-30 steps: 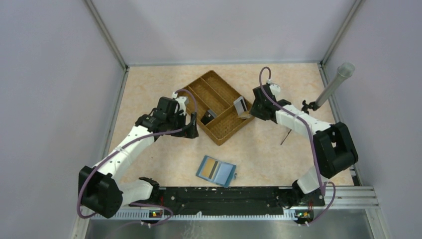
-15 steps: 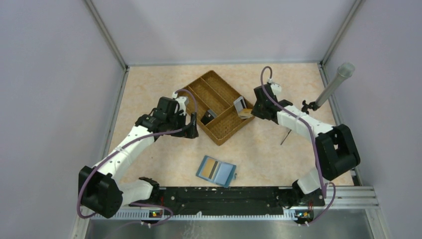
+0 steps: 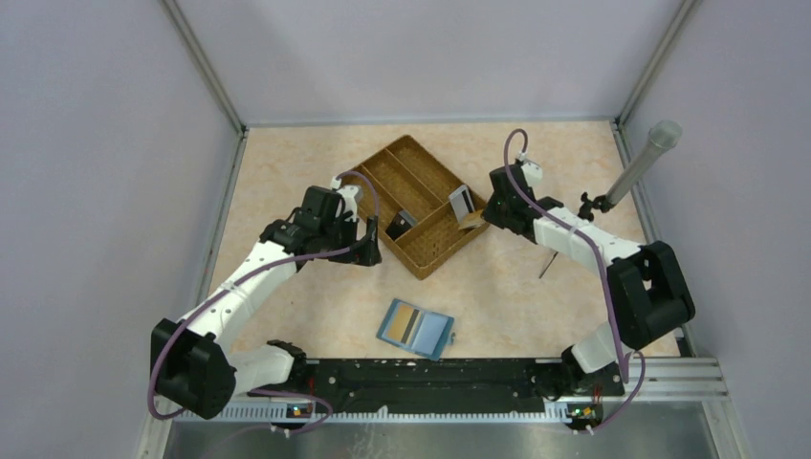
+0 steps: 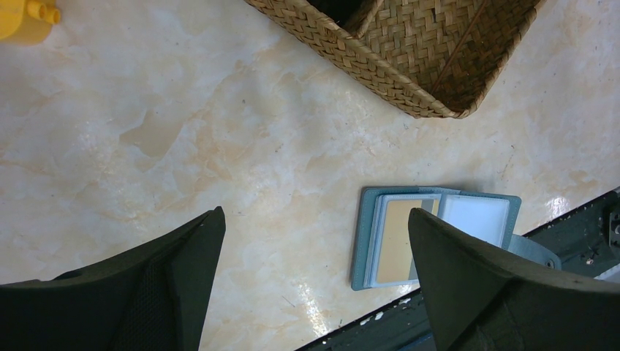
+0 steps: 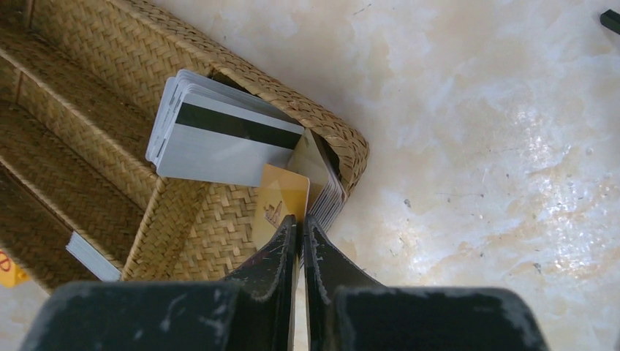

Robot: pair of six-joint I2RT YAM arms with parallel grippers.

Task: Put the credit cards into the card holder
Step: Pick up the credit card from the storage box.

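Tan card (image 5: 281,197): upright, lower edge pinched at the right gripper (image 5: 300,223) fingertips. Grey-white cards (image 5: 219,139): black-striped, stacked on edge just beyond. Card holder (image 4: 475,219): teal-blue, open, flat, below the left gripper (image 4: 314,216).

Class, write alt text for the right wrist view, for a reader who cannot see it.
The right gripper, its jaws nearly together, appears to pinch the lower edge of a tan card standing in the corner of a woven tray. A stack of grey cards with a black stripe leans beside it.

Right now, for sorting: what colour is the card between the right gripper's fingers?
Tan-gold card, clearest in right wrist view.
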